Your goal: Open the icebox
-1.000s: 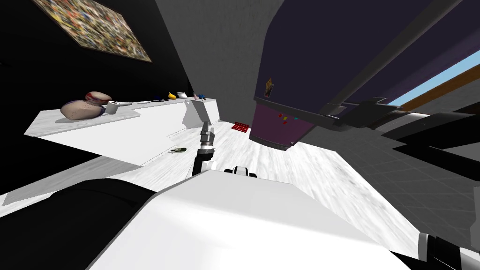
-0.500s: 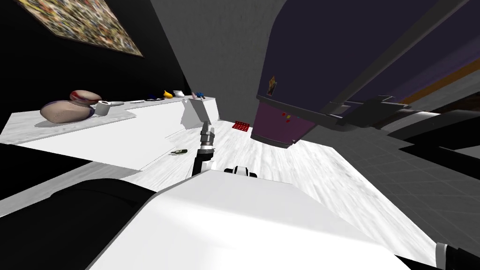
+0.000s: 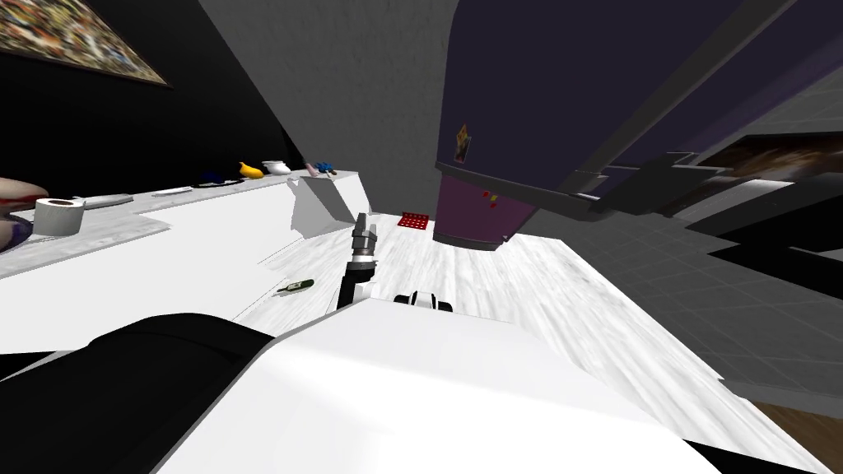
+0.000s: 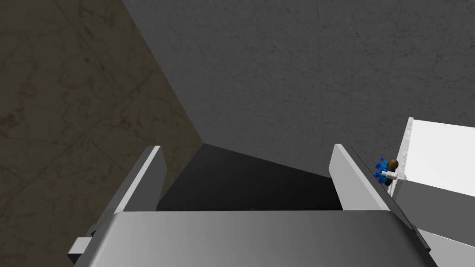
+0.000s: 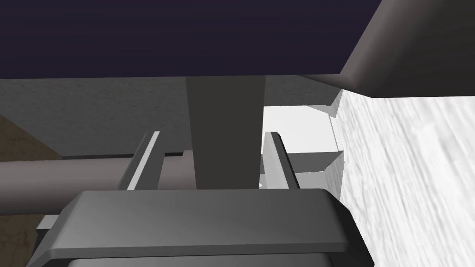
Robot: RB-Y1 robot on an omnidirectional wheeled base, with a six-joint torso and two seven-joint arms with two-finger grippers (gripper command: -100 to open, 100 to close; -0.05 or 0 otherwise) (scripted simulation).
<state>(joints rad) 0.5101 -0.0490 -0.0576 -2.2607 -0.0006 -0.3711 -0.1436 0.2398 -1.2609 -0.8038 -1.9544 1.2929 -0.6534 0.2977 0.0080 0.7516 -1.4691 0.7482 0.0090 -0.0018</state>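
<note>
The dark purple icebox stands ahead to the right. Its dark grey handle bar passes between the fingers of the nearer right gripper, set narrow around it. The left gripper is spread wide, well apart

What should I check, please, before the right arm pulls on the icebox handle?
1. Handle in grasp: ok. The dark grey handle runs between the fingers of the right gripper, which are drawn in on it.
2. Other arm out of the way: ok. The left gripper is open, holds nothing and points at a grey wall.
3. Door position: cannot tell whether the door of the dark purple icebox has come off its frame.
4. Swing path: cannot tell. A red grid lies on the floor by the icebox's foot.
</note>
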